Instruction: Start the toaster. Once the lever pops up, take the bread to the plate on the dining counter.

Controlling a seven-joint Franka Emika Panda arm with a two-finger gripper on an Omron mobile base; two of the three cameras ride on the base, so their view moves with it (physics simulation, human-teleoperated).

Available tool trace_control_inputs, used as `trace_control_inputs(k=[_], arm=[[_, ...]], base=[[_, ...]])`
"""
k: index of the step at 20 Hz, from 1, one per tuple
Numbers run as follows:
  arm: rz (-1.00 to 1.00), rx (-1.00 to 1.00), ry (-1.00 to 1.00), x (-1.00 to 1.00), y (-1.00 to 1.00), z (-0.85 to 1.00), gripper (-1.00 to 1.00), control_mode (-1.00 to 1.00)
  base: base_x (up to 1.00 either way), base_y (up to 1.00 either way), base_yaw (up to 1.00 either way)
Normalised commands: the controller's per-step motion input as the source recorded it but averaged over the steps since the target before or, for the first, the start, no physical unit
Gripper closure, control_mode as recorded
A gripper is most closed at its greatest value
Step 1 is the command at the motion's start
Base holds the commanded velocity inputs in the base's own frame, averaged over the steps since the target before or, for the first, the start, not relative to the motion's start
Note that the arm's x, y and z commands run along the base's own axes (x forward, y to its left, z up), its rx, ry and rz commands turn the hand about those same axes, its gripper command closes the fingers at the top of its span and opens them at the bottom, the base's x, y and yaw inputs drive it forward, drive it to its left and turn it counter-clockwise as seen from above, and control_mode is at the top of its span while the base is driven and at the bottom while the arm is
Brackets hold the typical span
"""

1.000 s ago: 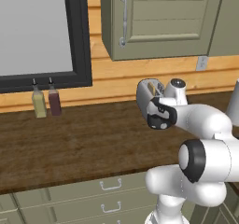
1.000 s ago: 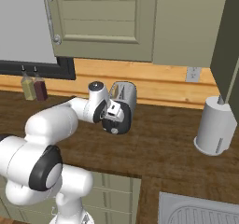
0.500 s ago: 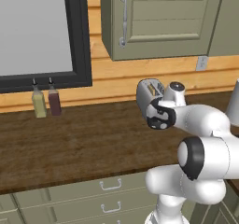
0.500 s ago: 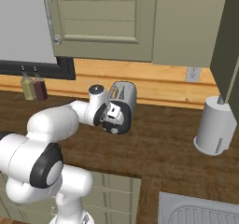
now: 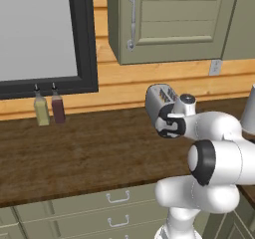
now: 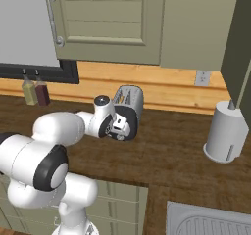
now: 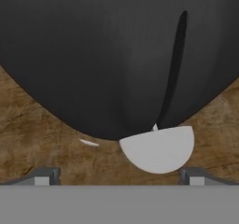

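Note:
The toaster (image 5: 159, 97) (image 6: 130, 98) stands at the back of the wood counter (image 5: 89, 153), a silver box with a black end panel (image 7: 102, 59). My gripper (image 7: 119, 177) is open and pressed close to that panel, its fingertips (image 7: 44, 176) wide apart low in the hand view. A narrow vertical slot (image 7: 179, 55) runs down the panel, with a pale grey rounded lever knob (image 7: 158, 148) at its lower end, between my fingers and nearer the right one. In both base views my hand (image 5: 169, 126) (image 6: 117, 126) sits against the toaster's end. The bread is partly visible, down in the toaster. The plate and the dining counter are out of view.
Two small bottles (image 5: 42, 111) (image 5: 58, 108) stand under the dark window frame at the left. A white paper towel roll (image 6: 225, 136) is to the right and a sink (image 6: 211, 222) lies at the front right. A wall cabinet (image 5: 169, 24) hangs above the toaster.
My hand has dropped a little and closed in on the toaster's black end. The bread has sunk down into the toaster; the toaster and everything else stay where they were.

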Motion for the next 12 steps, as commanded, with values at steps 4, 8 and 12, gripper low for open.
trace_control_inputs(k=[4,8,12], arm=[[0.0,0.0,0.0,0.0,0.0,-0.1,-1.0,-1.0],[0.0,0.0,0.0,0.0,0.0,0.0,-1.0,-1.0],[0.0,0.0,0.0,-0.02,-0.01,0.0,-1.0,-1.0]], base=[[0.0,0.0,0.0],[0.0,0.0,0.0],[0.0,0.0,0.0]])
